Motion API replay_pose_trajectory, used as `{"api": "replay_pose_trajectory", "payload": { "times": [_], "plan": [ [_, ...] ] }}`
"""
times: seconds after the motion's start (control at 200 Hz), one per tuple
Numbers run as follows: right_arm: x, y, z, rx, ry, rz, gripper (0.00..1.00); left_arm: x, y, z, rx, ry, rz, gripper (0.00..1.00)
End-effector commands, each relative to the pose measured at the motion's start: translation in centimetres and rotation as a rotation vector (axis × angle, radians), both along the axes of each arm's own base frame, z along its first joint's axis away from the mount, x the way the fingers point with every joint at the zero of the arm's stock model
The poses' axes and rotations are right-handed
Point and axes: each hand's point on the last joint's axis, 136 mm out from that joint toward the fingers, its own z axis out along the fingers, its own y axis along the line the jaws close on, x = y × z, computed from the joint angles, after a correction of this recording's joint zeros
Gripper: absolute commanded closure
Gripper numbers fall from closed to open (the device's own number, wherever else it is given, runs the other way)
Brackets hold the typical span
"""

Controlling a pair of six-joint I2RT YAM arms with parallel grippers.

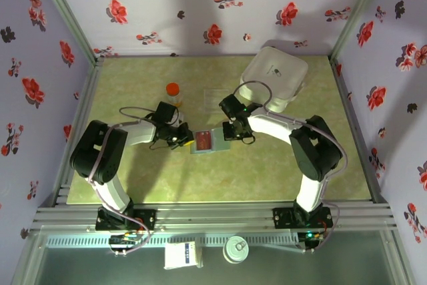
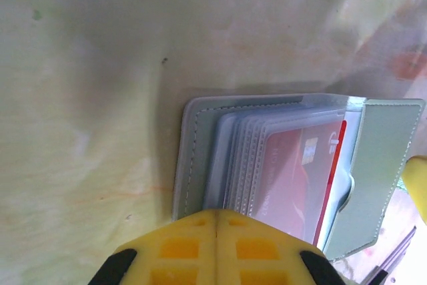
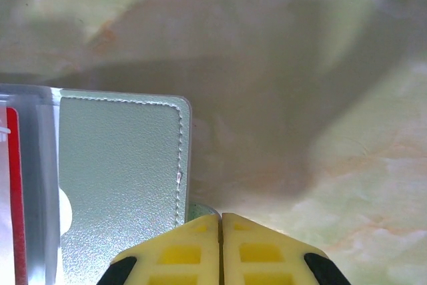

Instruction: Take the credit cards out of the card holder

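At mid-table, the open card holder (image 1: 206,143) lies between left gripper (image 2: 217,221) and right gripper (image 3: 221,219), jaws pressed shut at its edges. Left wrist view reveals a red credit card (image 2: 293,178) sleeved inside; overhead, a white case (image 1: 275,77) behind.

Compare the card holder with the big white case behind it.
Size: the card holder is far smaller than the white case.
Colour: the card holder is pale grey-green with a red card showing; the white case is plain white with a small dark mark.
Place: the card holder lies open mid-table between the left pincer and right pincer; the white case sits at the far right corner.
Both lie flat on the table.
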Motion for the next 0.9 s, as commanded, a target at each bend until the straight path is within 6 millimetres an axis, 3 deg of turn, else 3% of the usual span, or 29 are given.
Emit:
{"api": "replay_pose_trajectory", "payload": {
  "times": [0.0,0.26,0.54,0.78,0.895],
  "plan": [
    [-0.6,0.3,-1.7,0.028,0.047,-0.030,1.00,-1.0,2.1,-1.3,0.092,0.037,0.009,1.00],
    [-0.5,-2.2,-3.6,-0.107,0.028,-0.048,1.00,-1.7,3.0,-2.3,0.113,0.068,0.011,1.00],
    [-1.1,-3.4,-6.0,-0.162,0.059,-0.078,1.00,-2.1,3.2,-3.4,0.119,0.104,0.006,1.00],
    [-1.6,-5.8,-5.9,-0.249,0.046,-0.119,1.00,-1.8,3.5,-3.4,0.119,0.102,0.010,1.00],
    [-1.8,-5.4,-5.7,-0.221,0.053,-0.123,1.00,-1.5,3.4,-3.1,0.107,0.098,0.008,1.00]
  ]
}}
